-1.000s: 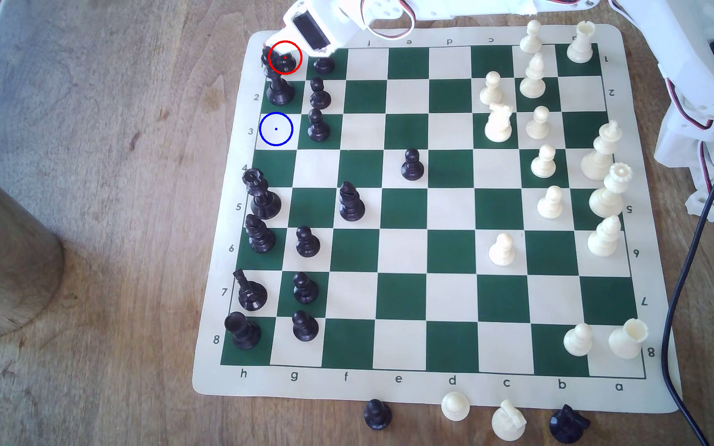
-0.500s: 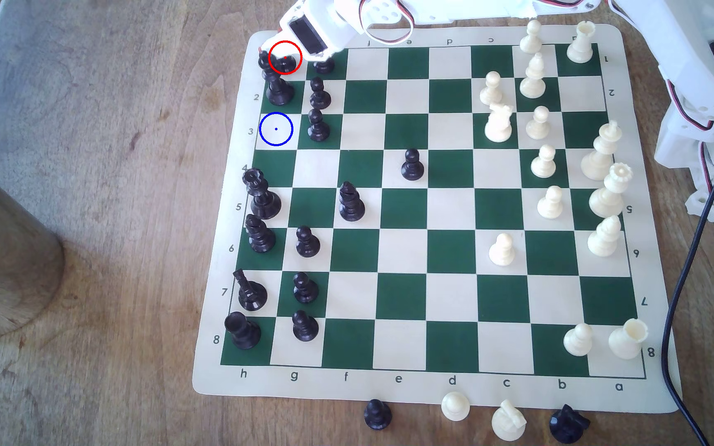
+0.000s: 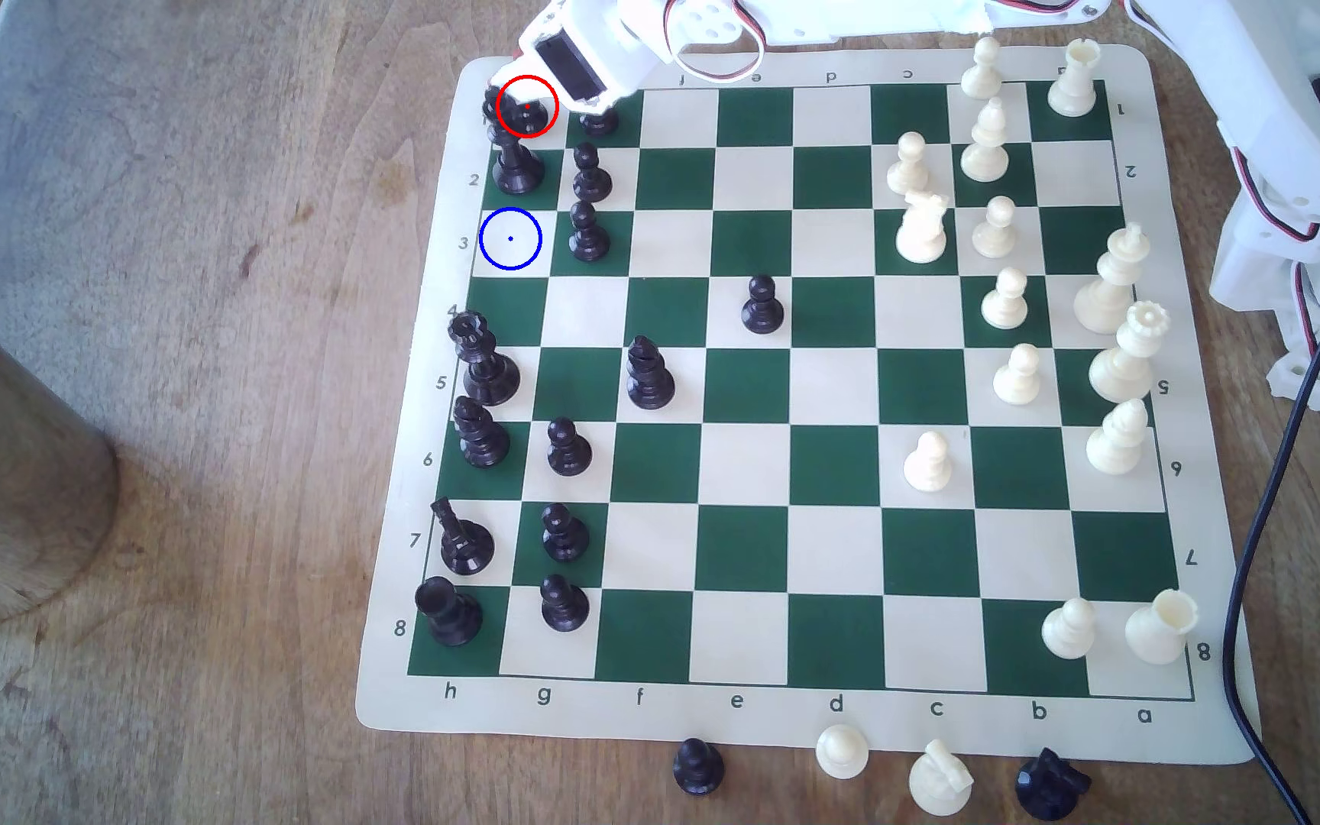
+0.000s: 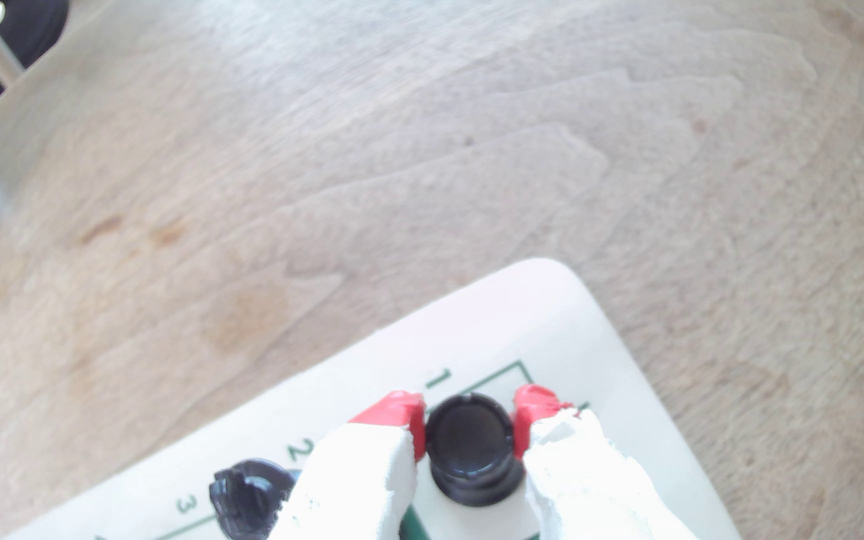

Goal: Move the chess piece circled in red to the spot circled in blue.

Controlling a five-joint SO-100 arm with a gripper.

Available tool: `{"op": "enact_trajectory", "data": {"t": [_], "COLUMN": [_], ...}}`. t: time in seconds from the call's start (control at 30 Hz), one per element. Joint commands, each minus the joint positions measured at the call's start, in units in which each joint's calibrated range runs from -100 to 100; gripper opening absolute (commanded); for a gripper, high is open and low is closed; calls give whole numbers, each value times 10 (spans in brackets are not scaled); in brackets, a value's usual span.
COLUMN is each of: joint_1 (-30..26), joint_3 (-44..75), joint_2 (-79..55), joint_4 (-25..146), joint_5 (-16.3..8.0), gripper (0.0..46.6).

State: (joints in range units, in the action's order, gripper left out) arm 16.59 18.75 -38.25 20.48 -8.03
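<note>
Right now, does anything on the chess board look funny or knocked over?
Yes. A black piece on row 7 at the exterior view's left leans askew. Off the mat's near edge, a white piece and a black piece lie tipped.

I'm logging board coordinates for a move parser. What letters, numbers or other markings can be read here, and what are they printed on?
All on the chess mat border; no brand or other text.
"h g f e d c b a": near edge in the exterior view.
"2 3 4 5 6 7 8": that view's left edge; the 1 is hidden by the gripper.
"8 7 6 5 2 1": that view's right edge, upside down.
"1 2 3": wrist view, beside the black rook.
</note>
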Motion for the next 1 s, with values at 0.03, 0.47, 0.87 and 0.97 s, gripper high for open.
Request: {"op": "enact_trajectory", "data": {"t": [0.03,0.47,0.87,0.97], "joint_1": [0,25,-23,-48], "joint_3": [50,37,-223,-273], "joint_2": [24,160,400,442], "joint_4": [-14,2,-28,-30], "joint_5": [-3,19,20,22], "gripper": [3,3,3,3]}}
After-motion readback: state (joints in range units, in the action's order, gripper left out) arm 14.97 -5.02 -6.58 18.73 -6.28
